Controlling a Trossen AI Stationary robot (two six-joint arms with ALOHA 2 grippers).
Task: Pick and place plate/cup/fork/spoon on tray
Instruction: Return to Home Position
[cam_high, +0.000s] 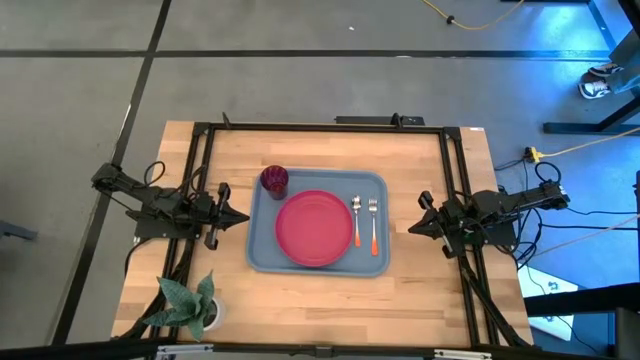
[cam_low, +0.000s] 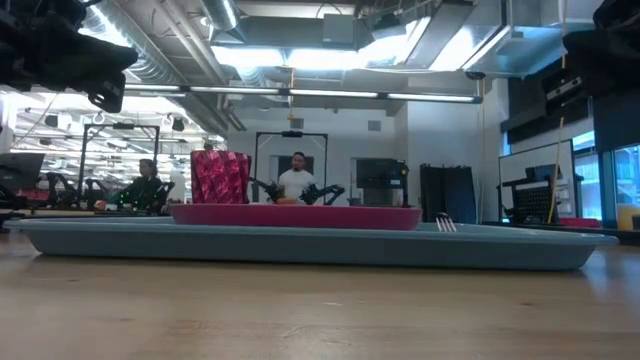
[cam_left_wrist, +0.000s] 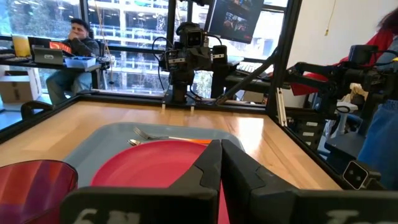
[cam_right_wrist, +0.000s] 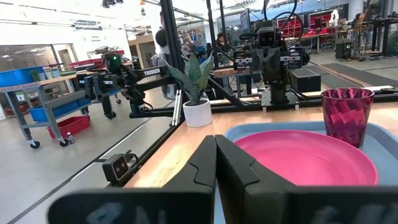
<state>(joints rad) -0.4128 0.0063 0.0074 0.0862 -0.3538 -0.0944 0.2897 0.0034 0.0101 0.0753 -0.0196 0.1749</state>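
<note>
Already set out on the tray (cam_high: 262, 255) as a place setting: plate (cam_high: 314, 228) in the middle, cup (cam_high: 275, 180) upright at the far left corner just beside the plate, spoon (cam_high: 356, 220) and fork (cam_high: 373, 222) side by side on the right, heads away, handles toward the near edge. Judged complete, hence left gripper (cam_high: 241, 216) and right gripper (cam_high: 412, 229) pulled back off either side of the tray, fingers pressed together on nothing, clear of the load
</note>
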